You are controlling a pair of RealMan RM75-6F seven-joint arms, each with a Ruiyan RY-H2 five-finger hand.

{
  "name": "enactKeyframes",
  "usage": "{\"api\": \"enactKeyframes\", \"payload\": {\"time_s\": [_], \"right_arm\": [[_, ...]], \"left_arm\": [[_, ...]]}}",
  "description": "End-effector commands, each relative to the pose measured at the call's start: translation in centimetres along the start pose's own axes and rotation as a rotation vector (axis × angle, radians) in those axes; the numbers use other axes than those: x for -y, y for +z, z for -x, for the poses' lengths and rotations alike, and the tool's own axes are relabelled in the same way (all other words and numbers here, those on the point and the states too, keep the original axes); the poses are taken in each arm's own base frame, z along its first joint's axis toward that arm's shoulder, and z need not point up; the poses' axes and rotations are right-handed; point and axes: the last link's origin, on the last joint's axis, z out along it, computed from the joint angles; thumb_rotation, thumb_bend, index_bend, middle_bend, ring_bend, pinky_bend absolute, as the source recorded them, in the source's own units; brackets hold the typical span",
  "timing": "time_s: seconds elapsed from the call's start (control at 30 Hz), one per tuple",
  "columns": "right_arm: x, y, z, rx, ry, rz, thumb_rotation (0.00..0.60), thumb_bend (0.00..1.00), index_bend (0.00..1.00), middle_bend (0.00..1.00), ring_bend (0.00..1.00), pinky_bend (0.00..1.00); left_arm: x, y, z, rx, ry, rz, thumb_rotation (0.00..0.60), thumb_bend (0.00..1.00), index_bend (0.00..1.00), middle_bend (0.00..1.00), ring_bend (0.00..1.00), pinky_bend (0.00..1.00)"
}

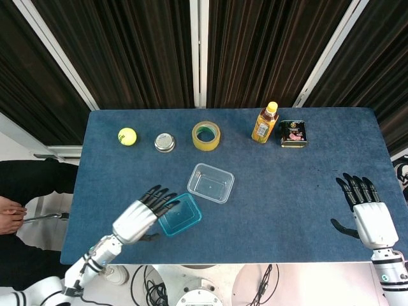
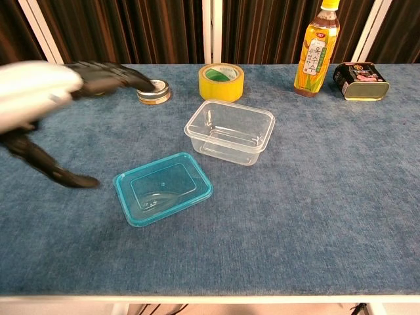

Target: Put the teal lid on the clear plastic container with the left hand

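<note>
The left hand (image 1: 141,213) hovered at the lid's (image 1: 178,214) 9 o'clock edge, fingers apart, holding nothing. The container (image 1: 210,183) sat at the lid's 1 o'clock.

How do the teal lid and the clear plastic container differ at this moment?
The teal lid is tinted and shallow, lying nearer the table's front edge; the clear plastic container is colourless, deeper, and sits further back. The left hand reaches beside the lid, not the container. Both are rectangular with rounded corners, and they sit apart.
</note>
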Motion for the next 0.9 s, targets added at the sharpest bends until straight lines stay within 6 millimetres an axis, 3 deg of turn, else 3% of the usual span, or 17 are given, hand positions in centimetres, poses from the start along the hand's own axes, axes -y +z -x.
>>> {"api": "enactKeyframes", "payload": {"time_s": [0.03,0.3,0.9], "right_arm": [[-0.1,-0.1,0.1,0.004,0.0,0.007,0.6,0.1,0.0,0.0,0.0,0.0],[-0.3,-0.2,0.4,0.012,0.004,0.021,0.6,0.1,0.0,0.0,0.0,0.0],[-0.5,-0.3,0.7,0.017,0.008,0.032,0.6,0.1,0.0,0.0,0.0,0.0]], "left_arm": [[-1.7,2.4,1.8,0.06,0.005,0.072,0.6,0.0,0.1,0.05,0.0,0.0],[-2.4,5.1,4.1,0.097,0.01,0.039,0.6,0.0,0.08,0.05,0.0,0.0],[-2.4,7.2,7.5,0.179,-0.011,-0.034,0.6,0.0,0.08,0.05,0.0,0.0]]}}
